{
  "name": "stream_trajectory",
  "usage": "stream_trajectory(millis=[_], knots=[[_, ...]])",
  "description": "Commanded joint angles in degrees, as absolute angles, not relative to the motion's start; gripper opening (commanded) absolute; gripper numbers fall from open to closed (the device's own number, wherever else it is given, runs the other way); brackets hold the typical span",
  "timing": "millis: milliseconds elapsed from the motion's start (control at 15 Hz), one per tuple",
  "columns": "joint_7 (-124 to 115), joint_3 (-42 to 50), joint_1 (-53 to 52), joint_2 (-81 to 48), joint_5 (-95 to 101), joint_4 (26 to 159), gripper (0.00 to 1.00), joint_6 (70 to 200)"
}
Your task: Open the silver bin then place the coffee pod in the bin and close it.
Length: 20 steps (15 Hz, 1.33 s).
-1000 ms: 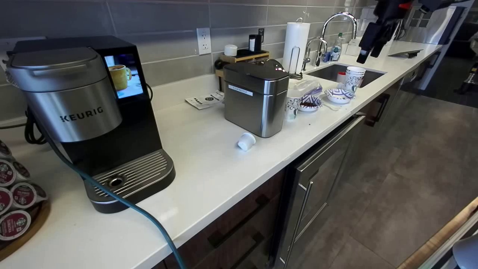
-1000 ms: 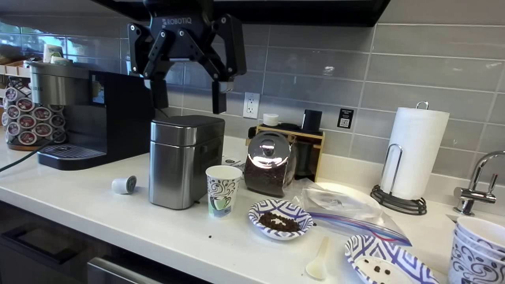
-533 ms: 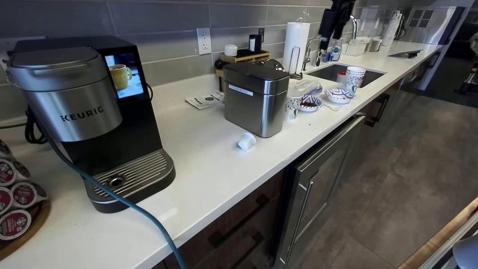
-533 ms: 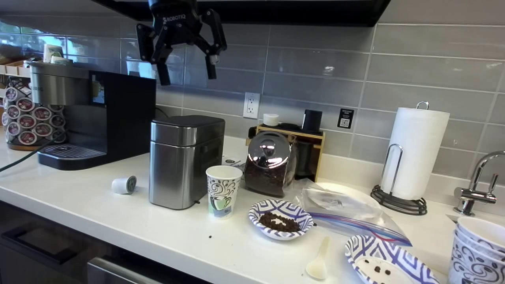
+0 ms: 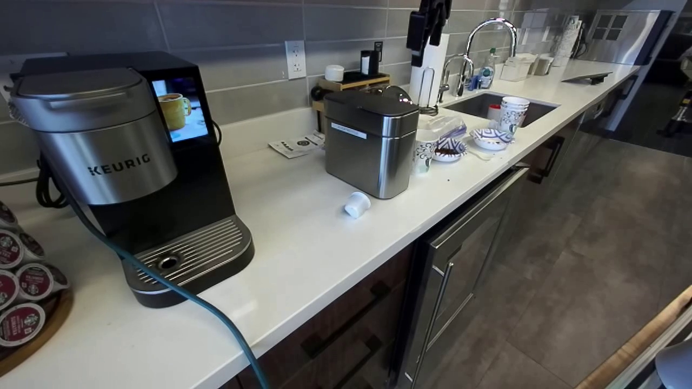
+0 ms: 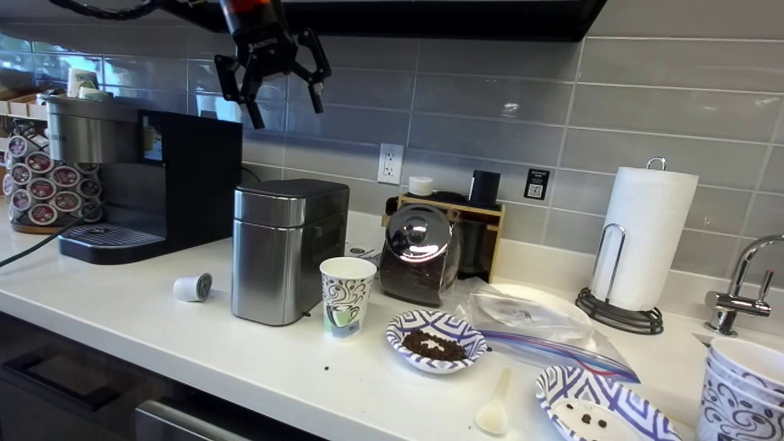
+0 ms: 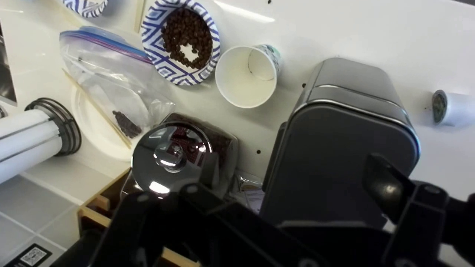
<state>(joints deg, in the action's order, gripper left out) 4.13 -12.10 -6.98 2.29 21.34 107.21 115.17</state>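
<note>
Coffee pod (image 5: 357, 205) lies on its side on the white counter (image 5: 303, 254), near the silver bin (image 5: 371, 145) but not touching it, its dark-faced end turned toward the bin. Just past the pod, the bin stands upright with its top lid (image 5: 373, 102) down in both exterior views. Higher up, well apart from that lid, hangs the gripper (image 6: 289, 119), released, its fingers (image 7: 387, 189) spread and nothing held between them. None of the task looks done: the lid has yet to be raised, the pod put inside and the lid closed again. Raising the lid is, I judge, the step in hand.

As for writing, near end first: the red-lidded pods (image 5: 33, 282) carry print too blurred to trust; the coffee machine (image 5: 131, 180) says KEURIG; the bin's white label strip (image 5: 348, 131) is lettered but illegible; the gripper reads ROBOTIQ; on the tiled wall (image 6: 478, 98), a black sign (image 6: 536, 184) bears a square code under unreadable lines.
</note>
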Motion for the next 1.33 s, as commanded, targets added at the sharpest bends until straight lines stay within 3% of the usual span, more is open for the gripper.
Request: stream_trajectory(millis=[0,1267], knots=[[4.09,-11.41,-8.19,1.67,21.47,106.57,1.0,114.99],[-24.04,-13.08,-14.19,-8.31,34.74,100.56,1.0,116.31]])
